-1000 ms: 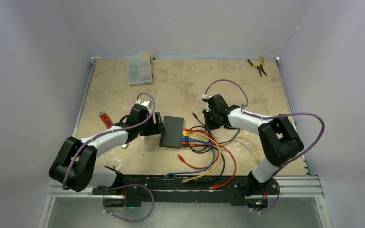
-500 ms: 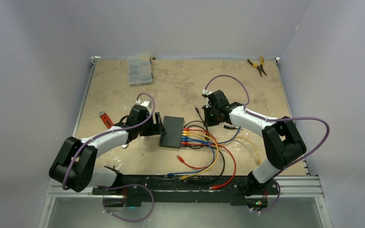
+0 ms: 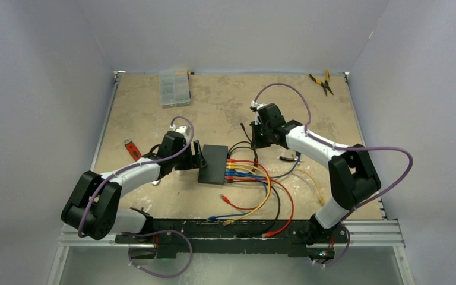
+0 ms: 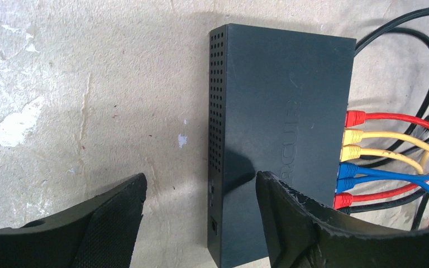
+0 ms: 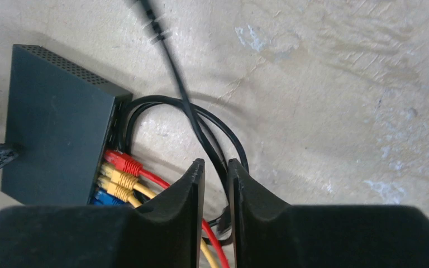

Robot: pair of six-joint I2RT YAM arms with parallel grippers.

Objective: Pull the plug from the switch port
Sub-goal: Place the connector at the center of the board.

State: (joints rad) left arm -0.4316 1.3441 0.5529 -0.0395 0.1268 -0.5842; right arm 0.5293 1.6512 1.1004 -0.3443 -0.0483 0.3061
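The black switch (image 3: 214,164) lies flat mid-table, with red, yellow and blue plugs (image 4: 351,146) in its right edge. My left gripper (image 3: 197,155) is open at the switch's left edge (image 4: 200,178), one finger over the switch's top (image 4: 279,111) and the other over the table. My right gripper (image 3: 257,138) is right of and behind the switch (image 5: 56,145). Its jaws (image 5: 217,164) are shut on a black cable (image 5: 173,72). That cable's plug end (image 3: 241,126) hangs free in the air, out of the switch.
A clear compartment box (image 3: 174,88) sits at the back left and yellow-handled pliers (image 3: 322,83) at the back right. A red-handled tool (image 3: 132,148) lies behind my left arm. Loose coloured cables (image 3: 255,205) loop toward the front edge.
My right gripper has moved up and toward the back with the black cable, carrying its free plug end farther from the switch. The left arm has not moved, but the switch has shifted slightly left.
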